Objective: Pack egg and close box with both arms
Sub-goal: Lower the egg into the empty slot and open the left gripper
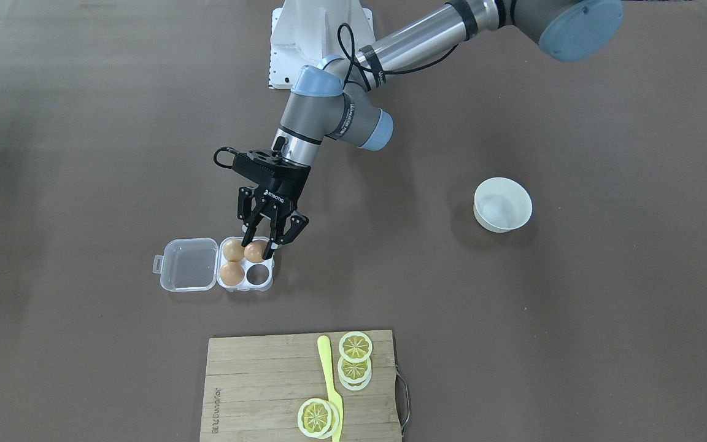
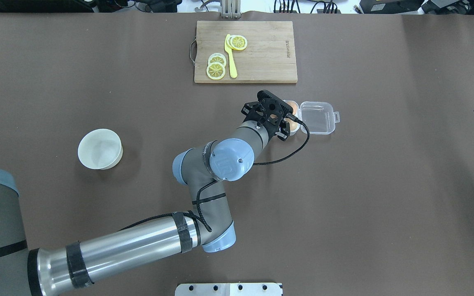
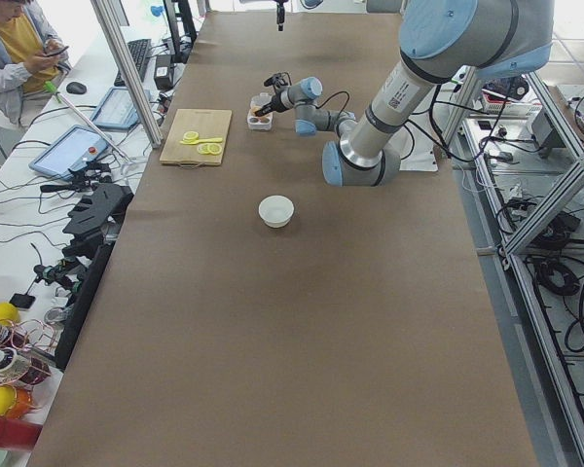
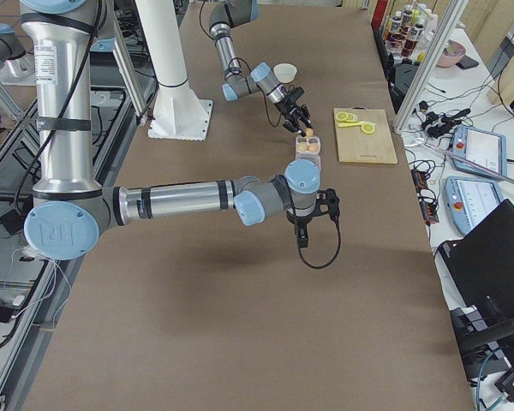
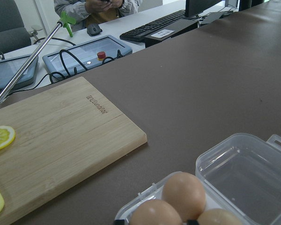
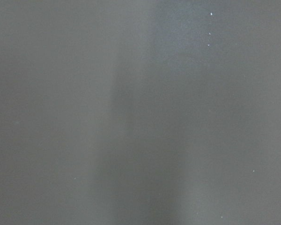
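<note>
Seating the small smooth orange-brown egg [image 1: 256,251] is the step in hand, as I judge it. Read the front-facing view as a clock face with 12 toward the robot's base. The egg then sits in the 1 o'clock cell of the small square clear plastic egg box [image 1: 246,288]. The black two-finger left gripper [image 1: 258,248] leans over it from 12 o'clock, its fingers closed against the egg's 2 sides. 2 more eggs fill the 11 and 7 o'clock cells; the 5 o'clock cell [image 1: 258,274] shows none. The hinged transparent lid [image 1: 188,264] lies flat open at 9 o'clock of the cells, with its latch tab [image 1: 158,264] on the outer 9 o'clock edge.

To do this well, I would make sure the egg is bedded in its cell before letting go. The fingers should then part only a little: the 9 o'clock finger stands in the narrow gap beside the 11 o'clock egg [image 1: 232,250], and a wide opening would likely shove it. Withdrawing along the gripper's own slant, toward 12, should keep the fingertips off both eggs and the tray wall. The box looks light and could slide, so slow moves suit.

The black right gripper [image 4: 301,231] hangs well apart, toward 9 o'clock beyond the lid and outside that view. Whether it is open I cannot tell.
</note>
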You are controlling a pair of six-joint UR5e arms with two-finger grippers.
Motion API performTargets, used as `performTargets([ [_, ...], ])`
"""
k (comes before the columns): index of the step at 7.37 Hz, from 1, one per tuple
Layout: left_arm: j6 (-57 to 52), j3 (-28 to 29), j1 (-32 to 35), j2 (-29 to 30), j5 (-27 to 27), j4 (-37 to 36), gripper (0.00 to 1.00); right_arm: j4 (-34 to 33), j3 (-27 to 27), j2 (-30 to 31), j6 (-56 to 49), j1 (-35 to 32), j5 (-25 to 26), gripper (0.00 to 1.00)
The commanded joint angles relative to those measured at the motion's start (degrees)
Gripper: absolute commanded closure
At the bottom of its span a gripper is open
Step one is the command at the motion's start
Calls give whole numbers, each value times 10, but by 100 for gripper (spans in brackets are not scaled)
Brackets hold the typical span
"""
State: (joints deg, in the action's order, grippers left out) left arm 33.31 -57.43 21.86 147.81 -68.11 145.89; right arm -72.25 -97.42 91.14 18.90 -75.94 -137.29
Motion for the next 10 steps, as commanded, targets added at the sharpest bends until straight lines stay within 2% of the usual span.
performTargets([
  [1,0,2,-1,1,-12,0,100,0,-1,0,1,0,0,1],
  [3,0,2,0,2,-23,0,100,0,-2,0,1,0,-1,1],
  [4,0,2,0,2,-24,0,80,0,-1,0,1,0,0,1],
  [5,0,2,5,6,-34,0,43,0,-2,0,1,0,0,1],
  [6,0,2,9,7,-40,2,2,0,-2,0,1,0,0,1],
  [8,0,1,14,8,-50,8,2,0,-3,0,1,0,-1,1],
  [10,4,-15,40,10,-94,16,2,1,-4,-10,30,1,1,1],
])
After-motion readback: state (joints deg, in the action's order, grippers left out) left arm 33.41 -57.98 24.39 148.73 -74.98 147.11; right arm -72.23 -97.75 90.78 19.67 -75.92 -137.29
